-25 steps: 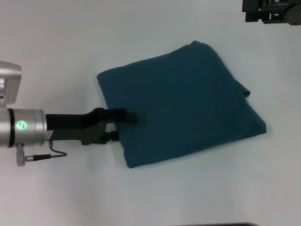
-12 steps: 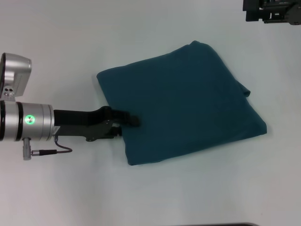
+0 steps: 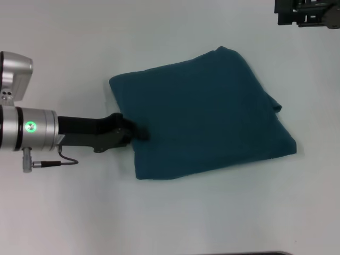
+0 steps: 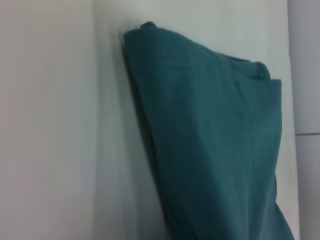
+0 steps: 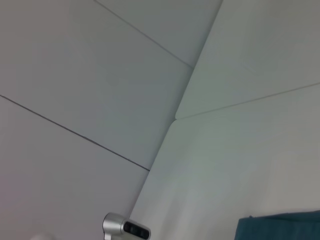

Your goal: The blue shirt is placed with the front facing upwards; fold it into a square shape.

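In the head view, the left gripper point(image 3: 139, 133) meets the folded blue shirt point(image 3: 204, 114) at its left edge, frame centre-left, finger state hidden; the right gripper point(image 3: 305, 13) idles upper right.

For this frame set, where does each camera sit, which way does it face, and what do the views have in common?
Head view: on the robot's head, looking down at the folded blue shirt on the white table; left gripper at the shirt's left edge, right gripper parked far right.
Left wrist view: close along the blue shirt's edge; no own fingers visible.
Right wrist view: up high, mostly table; a shirt corner and silver arm part.
Shared: all three show the shirt.
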